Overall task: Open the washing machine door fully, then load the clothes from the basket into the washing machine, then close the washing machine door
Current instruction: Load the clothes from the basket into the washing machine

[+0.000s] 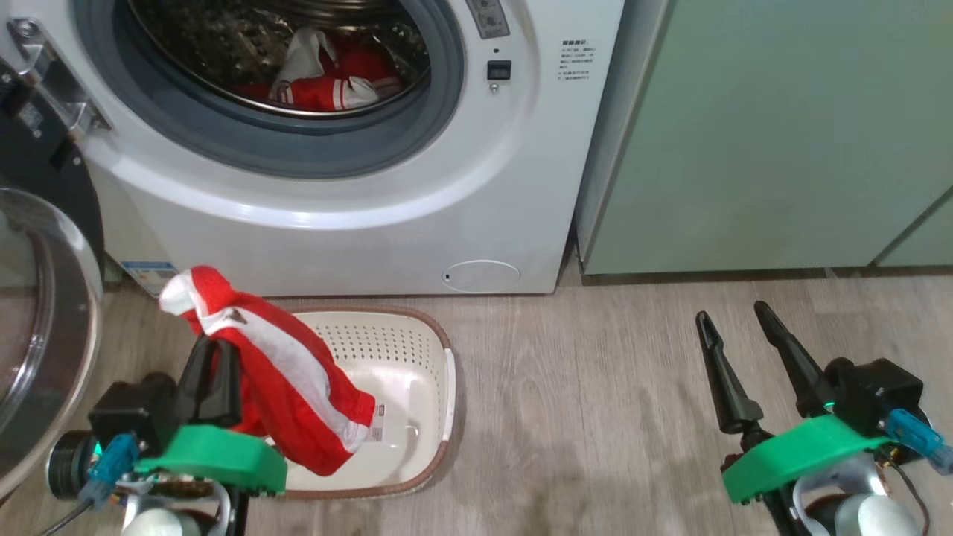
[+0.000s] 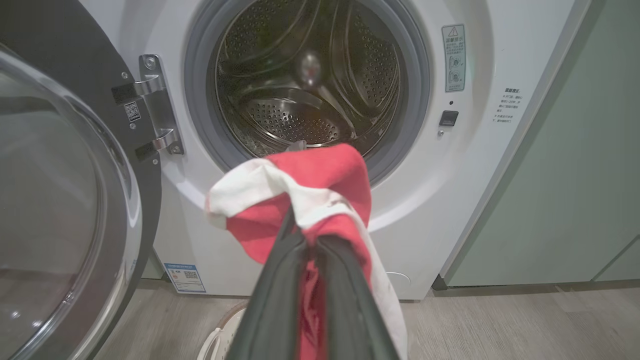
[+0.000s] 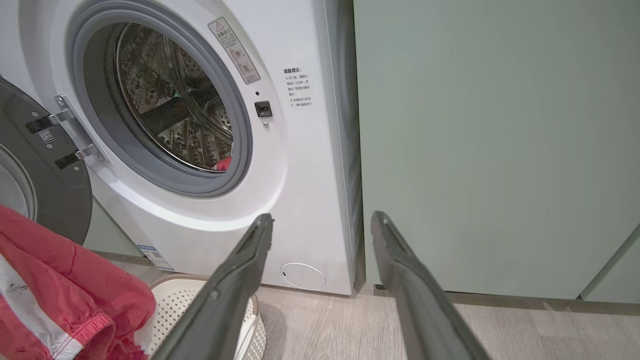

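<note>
— What is held by the left gripper (image 1: pixel 216 348)?
— A red jersey (image 1: pixel 277 365) is clamped between its fingers and hangs over the basket (image 1: pixel 445 372).
— And the right gripper (image 1: pixel 730 313)?
— It is held parted and empty over the floor (image 1: pixel 581 417), well apart from the basket.
— The washing machine (image 1: pixel 372 223)?
— Its door (image 1: pixel 52 313) is swung open at the left, and another jersey (image 1: pixel 335 85) is seen lying in the drum (image 1: pixel 223 45).

clothes (image 1: pixel 283 372) 2 bundles | basket (image 1: pixel 387 342) 1 | washing machine (image 1: pixel 357 223) 1 | washing machine door (image 1: pixel 52 320) 1
</note>
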### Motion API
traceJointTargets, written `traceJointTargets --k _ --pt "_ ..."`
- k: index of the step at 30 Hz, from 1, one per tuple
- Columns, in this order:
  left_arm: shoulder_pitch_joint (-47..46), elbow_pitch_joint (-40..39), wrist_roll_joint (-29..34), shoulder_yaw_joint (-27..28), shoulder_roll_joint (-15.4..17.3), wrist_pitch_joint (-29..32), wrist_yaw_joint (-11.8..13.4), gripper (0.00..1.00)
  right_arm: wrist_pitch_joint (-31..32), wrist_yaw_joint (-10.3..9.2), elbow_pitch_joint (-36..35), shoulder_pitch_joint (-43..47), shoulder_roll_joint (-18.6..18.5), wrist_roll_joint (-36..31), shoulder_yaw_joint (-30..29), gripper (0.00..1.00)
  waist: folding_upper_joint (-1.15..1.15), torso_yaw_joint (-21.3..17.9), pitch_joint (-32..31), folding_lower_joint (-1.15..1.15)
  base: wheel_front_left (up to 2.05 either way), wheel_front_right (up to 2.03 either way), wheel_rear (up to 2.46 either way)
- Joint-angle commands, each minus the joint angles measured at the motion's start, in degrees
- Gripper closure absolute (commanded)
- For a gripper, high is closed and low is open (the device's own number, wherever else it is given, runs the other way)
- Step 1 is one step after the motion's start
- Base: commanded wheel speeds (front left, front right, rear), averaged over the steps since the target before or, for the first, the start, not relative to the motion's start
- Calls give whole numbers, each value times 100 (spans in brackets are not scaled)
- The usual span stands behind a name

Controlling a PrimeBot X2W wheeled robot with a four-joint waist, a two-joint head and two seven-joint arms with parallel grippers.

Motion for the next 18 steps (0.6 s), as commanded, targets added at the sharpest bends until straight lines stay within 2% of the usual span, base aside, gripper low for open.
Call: traceJointTargets --k 1,9,17,18 --pt "-315 -221 -21 269 151 -57 12 100 -48 0 -245 -224 -34 31 150 0 0 -38 93 0 0 0 0" --pt "-1226 65 -156 361 174 10 -149 100 -149 0 -427 -465 -34 98 221 0 0 -249 854 0 0 0 0" --pt "-2913 1091 -429 492 385 471 -536 100 -473 0 -320 -867 -34 309 408 0 0 -712 1835 0 0 0 0" --pt "-2913 1091 -429 492 385 471 -536 100 -473 0 -320 -867 -34 309 408 0 0 -712 1835 0 0 0 0"
